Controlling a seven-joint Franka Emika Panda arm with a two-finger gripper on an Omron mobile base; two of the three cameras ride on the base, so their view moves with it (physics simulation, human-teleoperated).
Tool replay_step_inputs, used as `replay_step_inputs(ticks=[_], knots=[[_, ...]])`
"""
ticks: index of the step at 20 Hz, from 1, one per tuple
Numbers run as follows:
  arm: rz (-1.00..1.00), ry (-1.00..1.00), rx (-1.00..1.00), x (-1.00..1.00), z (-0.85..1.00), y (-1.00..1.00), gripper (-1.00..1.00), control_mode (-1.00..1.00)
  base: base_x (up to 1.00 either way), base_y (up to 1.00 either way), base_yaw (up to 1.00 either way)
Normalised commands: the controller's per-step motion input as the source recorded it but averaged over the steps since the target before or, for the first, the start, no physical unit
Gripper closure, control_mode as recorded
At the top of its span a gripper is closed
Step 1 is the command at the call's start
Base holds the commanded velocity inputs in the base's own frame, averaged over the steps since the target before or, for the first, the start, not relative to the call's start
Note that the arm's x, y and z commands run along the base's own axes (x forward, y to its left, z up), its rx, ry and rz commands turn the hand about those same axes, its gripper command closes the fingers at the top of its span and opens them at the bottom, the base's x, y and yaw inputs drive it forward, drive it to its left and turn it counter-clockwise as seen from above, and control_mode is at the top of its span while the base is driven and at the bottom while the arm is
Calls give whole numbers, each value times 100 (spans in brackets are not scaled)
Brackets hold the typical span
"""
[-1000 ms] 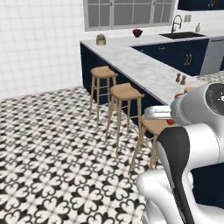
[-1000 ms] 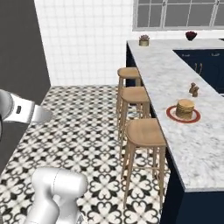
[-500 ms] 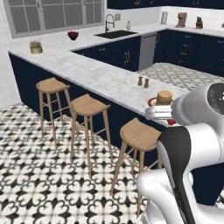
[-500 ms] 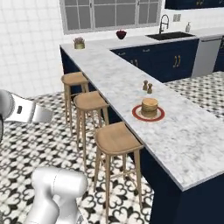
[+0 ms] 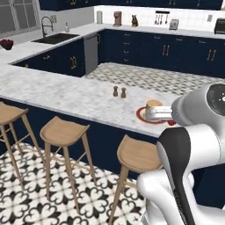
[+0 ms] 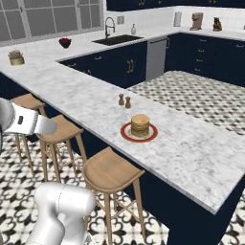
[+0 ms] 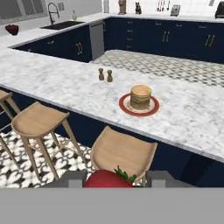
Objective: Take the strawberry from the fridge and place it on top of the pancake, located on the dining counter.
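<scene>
The two-finger gripper (image 7: pixel 116 178) is closed around the small red strawberry with green leaves (image 7: pixel 108 178), well short of the marble-topped, navy-based dining counter (image 7: pixel 57 83). Ahead on the counter, the stack of tan pancakes (image 7: pixel 141 96) sits on its red-rimmed plate (image 7: pixel 127 107), near two small brown shakers (image 7: pixel 105 75). Round wooden stools (image 6: pixel 112 168) line the near side. The right base view shows the stack whole; in the left base view the arm partly covers it.

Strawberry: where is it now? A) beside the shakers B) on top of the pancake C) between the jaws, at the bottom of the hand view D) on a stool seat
C: the strawberry sits between the jaws, and the pancake on the dining counter has nothing on top.
</scene>
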Motion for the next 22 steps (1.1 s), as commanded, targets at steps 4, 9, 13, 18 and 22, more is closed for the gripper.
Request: replay_step_inputs(ticks=[4, 9, 13, 18, 22], knots=[[0, 0, 0, 0, 0, 0, 100, 100, 77, -5, -36], [-8, 0, 2, 30, 0, -24, 100, -100, 36, -22, -15], [-10, 22, 12, 99, 0, -70, 100, -100, 0, 0, 0], [-1, 36, 17, 98, -7, -62, 100, -100, 0, 0, 0], [-1, 18, 13, 80, -33, -53, 100, -100, 0, 0, 0]])
